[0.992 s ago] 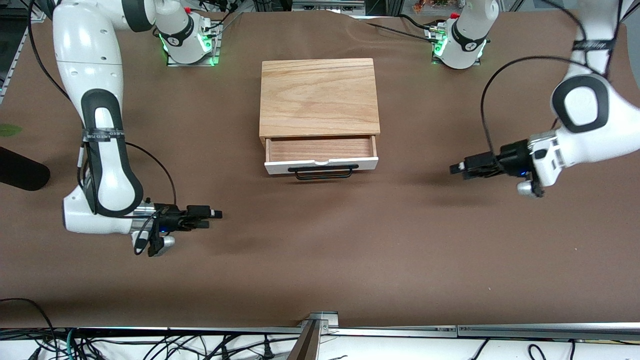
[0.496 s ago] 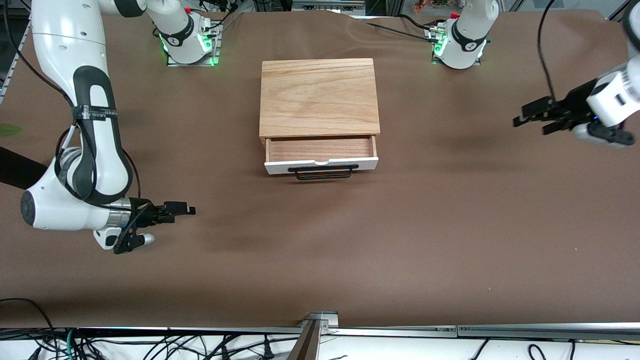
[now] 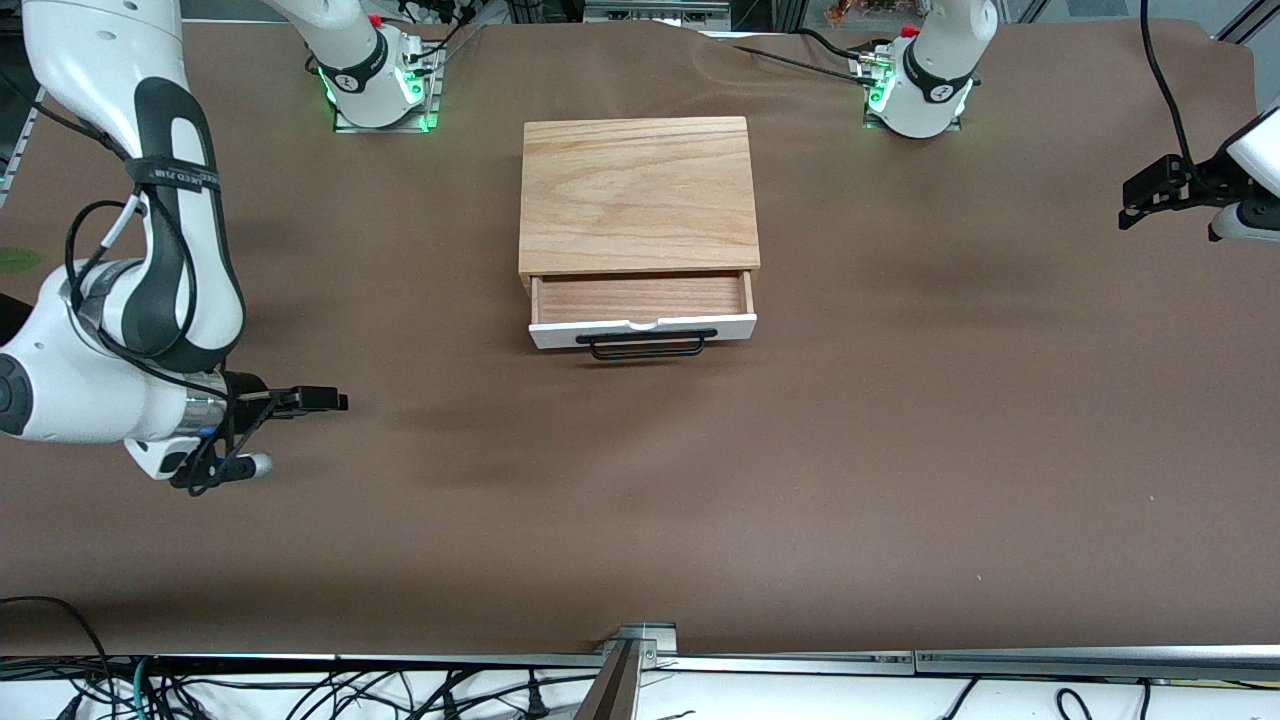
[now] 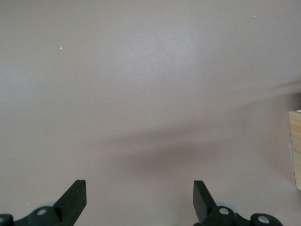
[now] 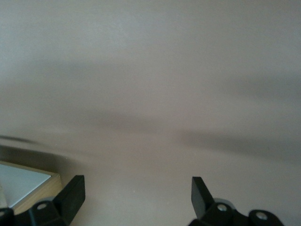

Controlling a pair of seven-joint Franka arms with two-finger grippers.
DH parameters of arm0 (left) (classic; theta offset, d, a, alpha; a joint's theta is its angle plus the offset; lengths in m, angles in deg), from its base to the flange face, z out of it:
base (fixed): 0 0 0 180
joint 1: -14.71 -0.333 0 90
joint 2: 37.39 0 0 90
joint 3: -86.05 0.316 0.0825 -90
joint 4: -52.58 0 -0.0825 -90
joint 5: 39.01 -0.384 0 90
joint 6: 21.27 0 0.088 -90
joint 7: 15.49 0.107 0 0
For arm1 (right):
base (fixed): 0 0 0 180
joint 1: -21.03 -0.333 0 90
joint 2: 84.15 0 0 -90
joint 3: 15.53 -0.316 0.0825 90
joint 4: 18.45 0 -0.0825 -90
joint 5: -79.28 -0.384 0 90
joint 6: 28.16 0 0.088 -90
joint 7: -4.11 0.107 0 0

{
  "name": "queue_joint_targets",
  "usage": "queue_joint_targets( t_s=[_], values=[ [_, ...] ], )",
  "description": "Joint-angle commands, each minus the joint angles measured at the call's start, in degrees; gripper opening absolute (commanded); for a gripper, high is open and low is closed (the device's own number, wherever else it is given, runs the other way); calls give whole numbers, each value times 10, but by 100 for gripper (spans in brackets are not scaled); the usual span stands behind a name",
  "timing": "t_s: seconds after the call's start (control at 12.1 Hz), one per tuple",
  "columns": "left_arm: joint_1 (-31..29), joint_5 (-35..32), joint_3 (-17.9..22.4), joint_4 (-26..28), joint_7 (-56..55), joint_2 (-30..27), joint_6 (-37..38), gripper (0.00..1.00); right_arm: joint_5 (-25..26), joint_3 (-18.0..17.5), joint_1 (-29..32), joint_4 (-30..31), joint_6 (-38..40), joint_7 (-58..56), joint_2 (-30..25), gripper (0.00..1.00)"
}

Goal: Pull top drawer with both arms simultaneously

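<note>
Front view, drawer: the top drawer (image 3: 642, 315) of the wooden cabinet (image 3: 637, 195) stands partly pulled out toward the front camera, its reddish interior showing and its black handle (image 3: 645, 345) free, nothing touching it.
Front view, cabinet: it sits mid-counter (image 3: 700, 500), between the two arm bases, so either arm can reach the handle.
Front view, right tool: the right tool (image 3: 320, 400) hangs over bare counter toward the right arm's end, well apart from the drawer, pointing toward the middle.
Front view, left tool: the left tool (image 3: 1140, 195) is over the counter's edge at the left arm's end, also well apart from the drawer.
Left wrist view: two fingers (image 4: 75, 195) spread wide with nothing between them; only brown counter below and a sliver of the cabinet at the frame's edge.
Right wrist view: fingers (image 5: 73, 193) likewise wide and empty; a cabinet corner (image 5: 28, 186) shows beside one finger.
Judgement: with the drawer out and both tools released and clear of it, the pull looks done.
</note>
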Motion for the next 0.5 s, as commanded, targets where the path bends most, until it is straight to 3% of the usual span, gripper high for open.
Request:
queue_joint_targets(
  t_s=[0.0, 0.17, 0.41],
  values=[
    [2, 24, -30, -16, -3, 5, 12, 97, 37, 3, -19, 10, 35, 87, -43, 100],
    [-2, 31, -62, -27, -90, 5, 47, 98, 106, -2, -19, 10, 41, 89, -78, 100],
    [-2, 30, -82, -43, -116, 12, 74, 100, 125, 2, 0, 10, 55, 87, -115, 100]
  ],
)
